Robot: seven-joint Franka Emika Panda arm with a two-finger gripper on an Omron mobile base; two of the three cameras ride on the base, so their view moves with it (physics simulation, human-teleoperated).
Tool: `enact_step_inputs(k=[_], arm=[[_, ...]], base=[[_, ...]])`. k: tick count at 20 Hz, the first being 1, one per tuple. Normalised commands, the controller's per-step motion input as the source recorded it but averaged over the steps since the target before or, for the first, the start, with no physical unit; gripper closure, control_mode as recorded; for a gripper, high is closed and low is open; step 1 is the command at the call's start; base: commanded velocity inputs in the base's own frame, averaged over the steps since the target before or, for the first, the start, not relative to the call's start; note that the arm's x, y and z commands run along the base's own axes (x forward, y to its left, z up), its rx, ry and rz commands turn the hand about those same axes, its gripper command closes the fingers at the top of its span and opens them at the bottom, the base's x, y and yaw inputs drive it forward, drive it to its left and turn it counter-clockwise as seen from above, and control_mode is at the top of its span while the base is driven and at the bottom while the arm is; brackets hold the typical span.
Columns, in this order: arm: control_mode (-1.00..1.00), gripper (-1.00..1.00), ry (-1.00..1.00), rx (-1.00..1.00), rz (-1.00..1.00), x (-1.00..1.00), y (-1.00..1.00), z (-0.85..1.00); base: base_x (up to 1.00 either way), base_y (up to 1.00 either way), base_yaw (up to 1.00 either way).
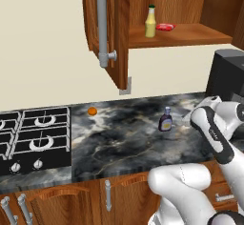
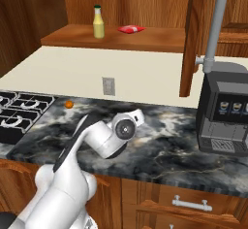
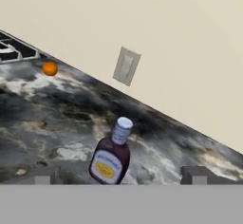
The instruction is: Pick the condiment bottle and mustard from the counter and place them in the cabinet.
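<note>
Starting at the far left of the left base view, you find the black stove top, and just to its right a small orange ball lying on the dark marble counter. In the upper middle of that frame the cabinet stands open, its door with the long grey bar handle swung out toward you; on its shelf the mustard stands upright, already put away, with a small red packet just beside it. Lower down, right of centre, the condiment bottle stands upright on the counter, alone and not touched by anything. At the right edge sits a dark coffee machine, and the white arm reaches in below it. In the hand view the tool faces the bottle with its tips spread wide, one to each side of the bottle at the bottom of the frame, holding nothing. Judging by its look, the bottle is small, light and rigid, with a smooth body that may slip and a narrow neck that makes it easy to tip. Take it across the broad labelled belly, low on the body, not at the cap.
</note>
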Motion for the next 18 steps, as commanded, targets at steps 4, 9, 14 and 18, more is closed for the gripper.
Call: enact_step_inputs(k=[4, 9, 14, 18], arm=[[-1.00, -1.00, 0.06, 0.15, 0.10, 0.30, 0.00, -0.11], [-1.00, -1.00, 0.05, 0.14, 0.11, 0.14, 0.00, -0.16], [-1.00, -1.00, 0.02, 0.13, 0.07, 0.02, -0.01, -0.17], [-1.00, -1.00, 0.02, 0.13, 0.04, 0.00, 0.00, -0.14]], base=[[0.00, 0.00, 0.00], [0.00, 0.00, 0.00], [0.00, 0.00, 0.00], [0.00, 0.00, 0.00]])
